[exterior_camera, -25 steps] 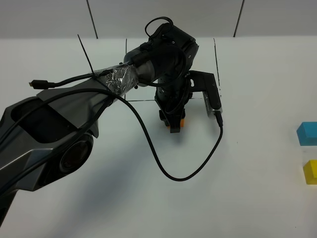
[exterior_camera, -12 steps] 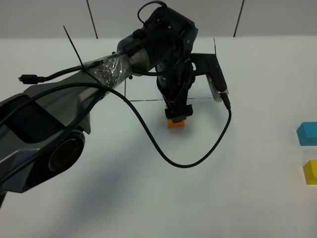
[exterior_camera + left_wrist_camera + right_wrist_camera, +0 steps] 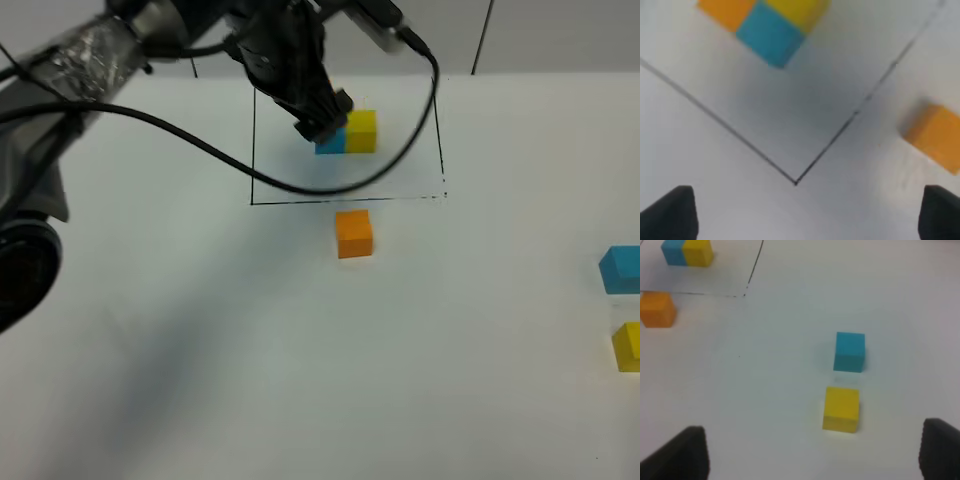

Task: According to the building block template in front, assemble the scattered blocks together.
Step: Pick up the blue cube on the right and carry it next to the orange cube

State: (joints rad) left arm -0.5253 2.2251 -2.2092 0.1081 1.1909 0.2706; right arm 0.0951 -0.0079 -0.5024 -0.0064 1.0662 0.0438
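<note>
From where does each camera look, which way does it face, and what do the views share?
Exterior high: mounted high off the arms, facing down on the table; the left arm and left pincer show near the building block template.
Left wrist: on the left arm, facing down at the template's corner; both fingertips show, wide apart.
Right wrist: on the right arm, facing down at the blue cube and yellow cube; the right pincer shows, open.
Shared: all three see the orange cube just outside the template.

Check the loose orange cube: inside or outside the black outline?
Outside. The orange cube sits just beyond the black outline, with a gap to its near line.
</note>
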